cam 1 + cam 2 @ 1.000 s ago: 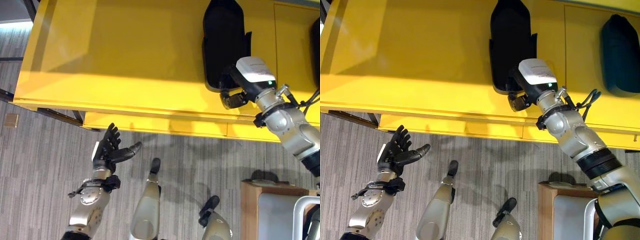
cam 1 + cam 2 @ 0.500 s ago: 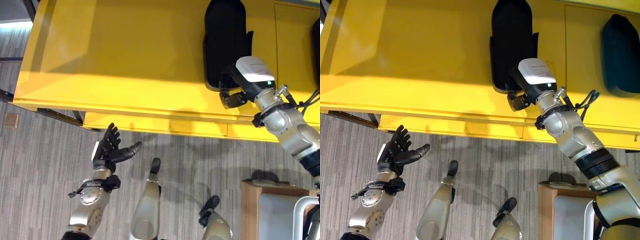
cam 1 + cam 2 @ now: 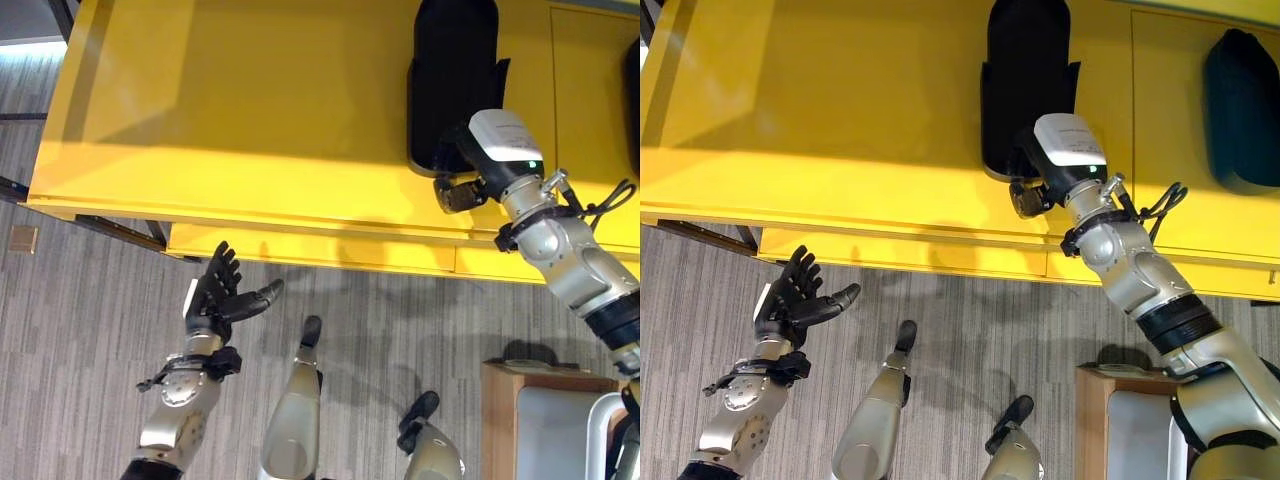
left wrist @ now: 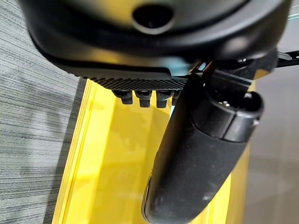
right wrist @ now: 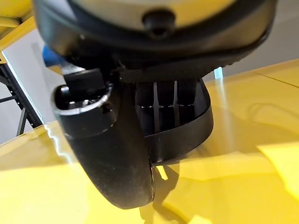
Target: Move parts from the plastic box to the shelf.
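Two dark robot hands work at a glossy yellow shelf (image 3: 250,110) above grey striped carpet (image 3: 90,330). Nearest, the left hand (image 3: 215,297) is raised palm-inward over the carpet just short of the shelf's front edge, fingers spread and holding nothing. Farther on, the right hand (image 3: 1032,190) reaches onto the shelf, its thumb (image 5: 112,158) against the near end of a long black moulded plastic part (image 3: 1025,75); whether its fingers clasp the part cannot be told. Beyond and to that hand's right lies a second dark rounded part (image 3: 1243,110).
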Robot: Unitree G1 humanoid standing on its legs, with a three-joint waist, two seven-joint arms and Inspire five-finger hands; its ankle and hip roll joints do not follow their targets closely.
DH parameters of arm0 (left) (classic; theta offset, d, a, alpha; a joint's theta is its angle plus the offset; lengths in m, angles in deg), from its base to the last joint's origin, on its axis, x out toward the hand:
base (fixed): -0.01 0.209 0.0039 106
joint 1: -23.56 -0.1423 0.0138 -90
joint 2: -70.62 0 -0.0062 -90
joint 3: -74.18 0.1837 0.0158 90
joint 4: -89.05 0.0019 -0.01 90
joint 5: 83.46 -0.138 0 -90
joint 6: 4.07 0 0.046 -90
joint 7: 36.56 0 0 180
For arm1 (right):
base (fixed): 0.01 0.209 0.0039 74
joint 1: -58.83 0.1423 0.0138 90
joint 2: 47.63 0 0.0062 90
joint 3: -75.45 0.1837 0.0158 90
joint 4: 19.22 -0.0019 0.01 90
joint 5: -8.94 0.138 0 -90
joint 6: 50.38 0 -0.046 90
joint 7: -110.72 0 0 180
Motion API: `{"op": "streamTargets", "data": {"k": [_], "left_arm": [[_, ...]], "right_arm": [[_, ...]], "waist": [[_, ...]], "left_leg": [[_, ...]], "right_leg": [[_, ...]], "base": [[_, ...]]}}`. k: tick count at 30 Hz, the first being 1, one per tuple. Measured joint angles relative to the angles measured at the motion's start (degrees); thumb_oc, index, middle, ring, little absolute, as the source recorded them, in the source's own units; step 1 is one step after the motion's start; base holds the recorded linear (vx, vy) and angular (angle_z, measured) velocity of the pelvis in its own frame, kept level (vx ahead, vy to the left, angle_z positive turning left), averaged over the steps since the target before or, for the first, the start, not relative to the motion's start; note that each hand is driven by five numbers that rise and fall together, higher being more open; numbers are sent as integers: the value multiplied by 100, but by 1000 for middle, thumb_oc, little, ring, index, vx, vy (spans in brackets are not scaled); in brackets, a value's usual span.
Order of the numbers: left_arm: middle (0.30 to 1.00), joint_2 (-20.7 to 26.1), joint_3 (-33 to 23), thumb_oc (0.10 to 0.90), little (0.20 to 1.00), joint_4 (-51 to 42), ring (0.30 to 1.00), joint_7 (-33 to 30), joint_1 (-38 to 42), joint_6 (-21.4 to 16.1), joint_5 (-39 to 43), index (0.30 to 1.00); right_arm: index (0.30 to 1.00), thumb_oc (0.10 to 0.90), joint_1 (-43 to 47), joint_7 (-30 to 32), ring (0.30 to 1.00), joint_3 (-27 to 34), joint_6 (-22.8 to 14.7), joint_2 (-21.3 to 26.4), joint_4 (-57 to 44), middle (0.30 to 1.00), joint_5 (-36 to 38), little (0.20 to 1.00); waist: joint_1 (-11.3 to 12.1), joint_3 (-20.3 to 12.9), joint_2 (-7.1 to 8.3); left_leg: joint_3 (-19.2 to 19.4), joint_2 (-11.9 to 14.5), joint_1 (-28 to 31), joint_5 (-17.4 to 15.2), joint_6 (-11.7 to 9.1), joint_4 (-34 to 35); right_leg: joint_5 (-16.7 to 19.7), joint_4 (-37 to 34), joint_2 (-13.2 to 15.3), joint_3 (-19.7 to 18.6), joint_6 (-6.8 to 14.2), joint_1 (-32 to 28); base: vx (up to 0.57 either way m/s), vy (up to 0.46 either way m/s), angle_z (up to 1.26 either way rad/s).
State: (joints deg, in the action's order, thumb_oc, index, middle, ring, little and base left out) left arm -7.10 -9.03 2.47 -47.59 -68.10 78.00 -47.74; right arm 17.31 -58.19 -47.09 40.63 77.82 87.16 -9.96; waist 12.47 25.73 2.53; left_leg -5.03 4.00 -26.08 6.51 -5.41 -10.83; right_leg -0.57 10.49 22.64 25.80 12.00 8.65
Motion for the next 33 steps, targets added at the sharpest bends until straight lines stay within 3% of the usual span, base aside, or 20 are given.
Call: {"op": "streamTargets", "data": {"k": [4, 5, 6, 7, 28, 33], "left_arm": [[1000, 0, 0, 900, 1000, 0, 1000, -3, 6, 0, 0, 1000], [1000, 0, 0, 900, 1000, 0, 1000, -6, 5, 0, 0, 1000], [1000, 0, 0, 900, 1000, 0, 1000, -6, 5, 0, 0, 1000], [1000, 0, 0, 900, 1000, 0, 1000, -8, 6, -1, 0, 1000], [1000, 4, -20, 900, 1000, 0, 1000, -141, 1, -5, 0, 1000], [1000, 3, -31, 900, 1000, -3, 1000, -203, 15, -5, -4, 1000]], "right_arm": [[300, 400, 2, 1, 300, 0, 3, -4, 9, 300, 0, 300], [338, 427, 2, 3, 338, 0, 9, -13, 11, 338, 1, 338], [575, 596, 4, 5, 575, 0, 18, -18, 11, 575, 0, 575], [1000, 900, 11, 14, 1000, 0, 24, -22, 11, 1000, 1, 1000], [1000, 900, 63, 24, 1000, 50, 44, -50, -123, 1000, -3, 1000], [1000, 900, -170, 23, 1000, 449, 46, 14, -784, 1000, -12, 1000]], "waist": [[2, 0, 1], [1, 2, 4], [0, 2, 5], [-2, 3, 5], [-89, 53, 106], [-151, 54, 105]], "left_leg": [[0, 0, 0, 0, 0, 0], [0, 0, 0, 0, 0, 0], [0, 1, 0, 0, 0, 0], [0, 1, 0, 0, 0, -1], [4, 16, 1, 0, 0, -2], [22, 23, 13, 0, 0, -3]], "right_leg": [[0, 0, 0, 0, 0, 0], [0, 0, 0, 0, 0, 0], [0, 0, 0, 0, 0, 0], [1, 0, -1, -1, -1, 1], [5, -2, -16, -7, -2, 4], [9, -6, -17, -22, -2, 8]], "base": [[0, 0, 0], [0, 0, 0], [0, 0, 0], [0, 0, 0], [0, 0, 0], [-2, 1, -1]]}}
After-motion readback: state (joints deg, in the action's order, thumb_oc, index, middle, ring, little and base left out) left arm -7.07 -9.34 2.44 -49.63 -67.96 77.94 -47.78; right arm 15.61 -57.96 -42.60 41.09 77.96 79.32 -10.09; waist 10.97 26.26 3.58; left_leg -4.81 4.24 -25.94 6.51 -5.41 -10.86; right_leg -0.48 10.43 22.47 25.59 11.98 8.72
